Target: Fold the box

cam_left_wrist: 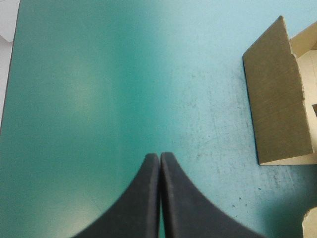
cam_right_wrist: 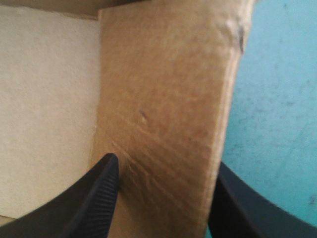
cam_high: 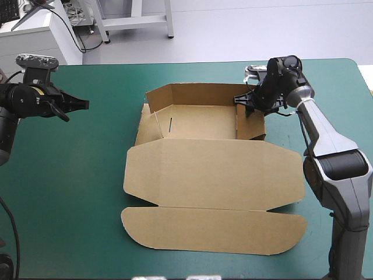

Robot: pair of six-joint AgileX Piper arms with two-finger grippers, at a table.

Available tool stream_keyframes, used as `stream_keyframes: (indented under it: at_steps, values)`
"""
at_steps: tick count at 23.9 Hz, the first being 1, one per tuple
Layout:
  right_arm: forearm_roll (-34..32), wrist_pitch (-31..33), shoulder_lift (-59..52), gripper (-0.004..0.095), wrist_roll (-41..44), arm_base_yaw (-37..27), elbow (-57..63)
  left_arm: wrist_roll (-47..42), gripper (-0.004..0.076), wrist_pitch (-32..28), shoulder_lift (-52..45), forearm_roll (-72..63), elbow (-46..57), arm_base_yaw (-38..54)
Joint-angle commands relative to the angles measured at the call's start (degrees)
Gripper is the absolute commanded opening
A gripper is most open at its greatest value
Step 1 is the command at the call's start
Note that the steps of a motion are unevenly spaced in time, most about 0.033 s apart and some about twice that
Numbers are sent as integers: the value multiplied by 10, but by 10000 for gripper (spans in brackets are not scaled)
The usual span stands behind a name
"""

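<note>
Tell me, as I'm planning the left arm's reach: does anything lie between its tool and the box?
Nothing visible does. The left tool, shut, hovers over bare teal-green cover, and only that cover separates it from the raised left wall of the box.

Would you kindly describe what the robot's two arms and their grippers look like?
The right arm has smooth silver-grey links with black joints; the left arm looks mostly black. The left gripper and right gripper each have two broad black fin-shaped fingers, finely ribbed on the right one.
</note>
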Motion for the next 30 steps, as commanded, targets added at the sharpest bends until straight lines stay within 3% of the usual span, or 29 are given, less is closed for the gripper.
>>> stream_keyframes:
  at_steps: [1, 6, 8, 10, 11, 17, 21, 30]
  values:
    - [16, 6, -33, 482, 0, 0, 12, 1, -8, -28, -19, -6, -20, -1]
    - [27, 6, -33, 469, -16, 0, 16, 1, -8, -28, -19, -6, -20, -1]
    - [25, 6, -33, 372, -17, 0, 16, 1, -8, -28, -19, -4, -20, -1]
    - [25, 6, -33, 147, -17, 0, 16, 1, -8, -29, -19, -4, -20, -1]
    - [20, 6, -33, -17, -27, 0, 16, 1, -8, -29, -19, -4, -20, -1]
    - [28, 6, -42, -17, -27, -6, 16, 1, -8, -30, -19, -4, -20, -1]
    - [122, 6, -86, -17, -89, -60, 15, 1, -8, -32, -15, -4, -20, -1]
    - [143, 7, -206, -18, -139, -138, 17, 1, -8, -26, 14, -8, -20, -1]
